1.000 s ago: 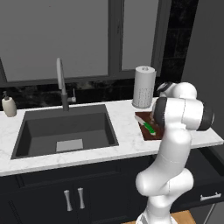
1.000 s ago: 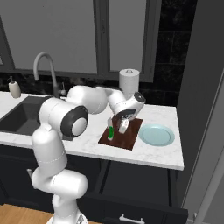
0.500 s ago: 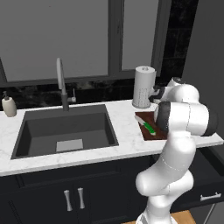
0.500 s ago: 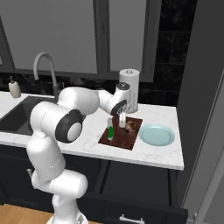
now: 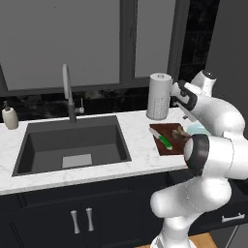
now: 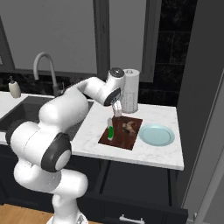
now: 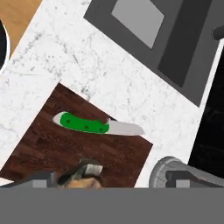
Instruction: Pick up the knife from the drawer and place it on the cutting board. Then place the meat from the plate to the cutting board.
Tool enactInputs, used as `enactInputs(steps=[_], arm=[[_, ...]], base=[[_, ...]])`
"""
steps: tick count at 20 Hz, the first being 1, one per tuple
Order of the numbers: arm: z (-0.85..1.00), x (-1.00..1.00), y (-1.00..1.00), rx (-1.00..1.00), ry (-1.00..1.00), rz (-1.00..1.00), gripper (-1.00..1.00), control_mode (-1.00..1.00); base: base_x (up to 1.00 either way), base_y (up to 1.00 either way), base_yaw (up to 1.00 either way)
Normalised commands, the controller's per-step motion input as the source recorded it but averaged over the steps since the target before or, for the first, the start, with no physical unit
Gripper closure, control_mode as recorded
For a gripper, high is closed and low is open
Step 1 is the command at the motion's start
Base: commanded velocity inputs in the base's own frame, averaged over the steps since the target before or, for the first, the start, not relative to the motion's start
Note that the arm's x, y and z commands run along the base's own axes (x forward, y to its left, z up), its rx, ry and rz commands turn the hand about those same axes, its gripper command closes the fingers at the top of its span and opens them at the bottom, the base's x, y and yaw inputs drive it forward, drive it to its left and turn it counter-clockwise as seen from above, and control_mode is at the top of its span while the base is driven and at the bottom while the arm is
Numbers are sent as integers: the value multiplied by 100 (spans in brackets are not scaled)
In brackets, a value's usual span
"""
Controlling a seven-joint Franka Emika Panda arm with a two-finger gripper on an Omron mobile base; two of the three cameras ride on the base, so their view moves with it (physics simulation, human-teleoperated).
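The dark wooden cutting board [image 6: 131, 139] lies on the marble counter right of the sink. On it rests the knife [image 6: 110, 130] [image 7: 85, 124] with its green handle, and the brownish meat [image 6: 128, 127] [image 7: 81, 176] lies beside it. My gripper [image 6: 117, 110] hangs a little above the board's back edge, open and holding nothing. In the hand view the meat sits low, between the widely spread tips. The pale blue plate [image 6: 156, 134] stands bare to the right of the board. The drawer [image 6: 144, 211] shows low under the counter with its silver bar handle.
A paper-towel roll [image 6: 130, 89] stands just behind the board, close to my hand. The dark sink [image 5: 72, 145] with its faucet [image 5: 68, 92] takes up the counter's left. A soap bottle [image 5: 8, 117] stands at the far left. A dark wall bounds the counter's right end.
My gripper has opened and let go of the meat, which now lies on the board. The hand has lifted off the board and the arm's elbow has swung.
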Motion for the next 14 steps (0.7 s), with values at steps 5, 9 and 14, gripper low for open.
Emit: enactInputs(steps=[5,9,14], arm=[[23,-61,75,-3,-15,-13,-100,-100],[36,-67,62,8,-21,-20,-100,-100],[42,-68,48,5,-19,-8,-100,-100]], base=[[0,0,0],[0,0,0],[0,0,0]])
